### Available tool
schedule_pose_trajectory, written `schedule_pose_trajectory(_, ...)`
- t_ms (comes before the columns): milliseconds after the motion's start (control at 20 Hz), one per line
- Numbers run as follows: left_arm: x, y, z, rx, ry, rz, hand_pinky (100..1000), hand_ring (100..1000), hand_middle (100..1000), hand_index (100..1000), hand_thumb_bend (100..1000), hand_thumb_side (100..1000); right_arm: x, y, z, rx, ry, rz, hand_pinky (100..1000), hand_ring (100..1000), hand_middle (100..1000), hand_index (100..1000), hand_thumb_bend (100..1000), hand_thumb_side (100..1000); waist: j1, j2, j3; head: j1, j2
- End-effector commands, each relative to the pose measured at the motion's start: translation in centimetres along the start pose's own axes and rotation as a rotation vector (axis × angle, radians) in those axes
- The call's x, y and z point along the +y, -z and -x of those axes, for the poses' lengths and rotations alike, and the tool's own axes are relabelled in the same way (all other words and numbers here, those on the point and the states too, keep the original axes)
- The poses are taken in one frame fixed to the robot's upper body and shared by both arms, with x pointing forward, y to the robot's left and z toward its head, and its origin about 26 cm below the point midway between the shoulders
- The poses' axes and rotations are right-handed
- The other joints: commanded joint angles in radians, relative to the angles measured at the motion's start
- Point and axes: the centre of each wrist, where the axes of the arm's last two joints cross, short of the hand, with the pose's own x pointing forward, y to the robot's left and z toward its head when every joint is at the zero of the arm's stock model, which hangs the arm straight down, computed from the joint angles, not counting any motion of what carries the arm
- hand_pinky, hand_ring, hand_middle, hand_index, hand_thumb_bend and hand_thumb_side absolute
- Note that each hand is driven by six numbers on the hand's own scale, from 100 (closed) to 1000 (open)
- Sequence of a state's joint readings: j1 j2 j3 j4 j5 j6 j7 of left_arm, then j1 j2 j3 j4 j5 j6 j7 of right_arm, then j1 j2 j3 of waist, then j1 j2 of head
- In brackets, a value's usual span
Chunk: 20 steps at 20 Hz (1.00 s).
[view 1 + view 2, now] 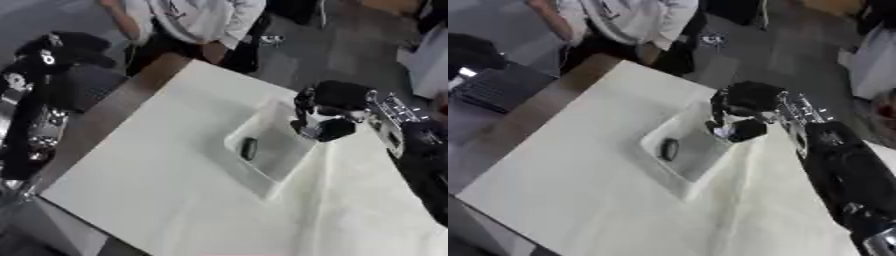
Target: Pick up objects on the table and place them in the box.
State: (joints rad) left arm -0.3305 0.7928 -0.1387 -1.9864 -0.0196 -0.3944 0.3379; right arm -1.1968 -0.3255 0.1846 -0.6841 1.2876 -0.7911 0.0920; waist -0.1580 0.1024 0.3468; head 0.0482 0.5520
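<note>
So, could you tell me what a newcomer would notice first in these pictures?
Probably the black right hand, poised over the right-hand rim of the white box at the table's middle. Next, the small dark object lying inside that box near its left wall.

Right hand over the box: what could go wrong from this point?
The right hand hangs over the box's far rim, curled on something pale; what it is, I cannot tell. Released there, it might catch the rim and fall outside. Lowering further could nudge the box. A dark object already inside could get struck.
</note>
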Motion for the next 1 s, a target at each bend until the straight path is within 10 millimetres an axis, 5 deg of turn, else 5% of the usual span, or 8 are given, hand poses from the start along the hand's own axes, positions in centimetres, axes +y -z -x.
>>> schedule_pose_trajectory(50,0.3,0.6,-0.4,-0.028,0.001,0.004,825,626,727,732,194,813,-2.7,-0.6,1.1,0.014,-0.089,0.047,351,564,572,548,100,894,0.009,-0.011,0.001,0.01,-0.014)
schedule_pose_trajectory(550,0.3,0.2,-0.3,-0.009,0.005,0.001,827,627,728,732,192,815,-1.1,-2.2,1.4,-0.002,-0.043,0.219,287,529,549,546,100,916,0.015,-0.009,-0.023,0.004,-0.018)
schedule_pose_trajectory(800,0.4,-0.4,-0.2,0.011,0.011,0.0,827,627,728,732,191,817,-2.0,-3.1,0.5,-0.086,0.04,0.412,194,489,515,532,100,885,0.026,-0.014,-0.062,-0.067,-0.059)
schedule_pose_trajectory(850,0.3,-0.5,-0.2,0.012,0.009,0.0,827,626,728,732,191,817,-2.3,-3.3,0.2,-0.097,0.06,0.443,182,486,519,530,100,1000,0.027,-0.015,-0.068,-0.076,-0.065)
schedule_pose_trajectory(900,0.3,-0.6,-0.2,0.015,0.005,-0.001,827,627,728,732,190,817,-2.7,-3.4,-0.1,-0.109,0.086,0.481,145,476,506,528,100,874,0.033,-0.015,-0.077,-0.087,-0.075)
schedule_pose_trajectory(1000,0.3,-0.8,-0.1,0.024,0.009,0.0,826,627,728,732,189,817,-3.4,-3.8,-0.8,-0.129,0.131,0.529,128,473,504,529,100,872,0.043,-0.018,-0.094,-0.097,-0.089)
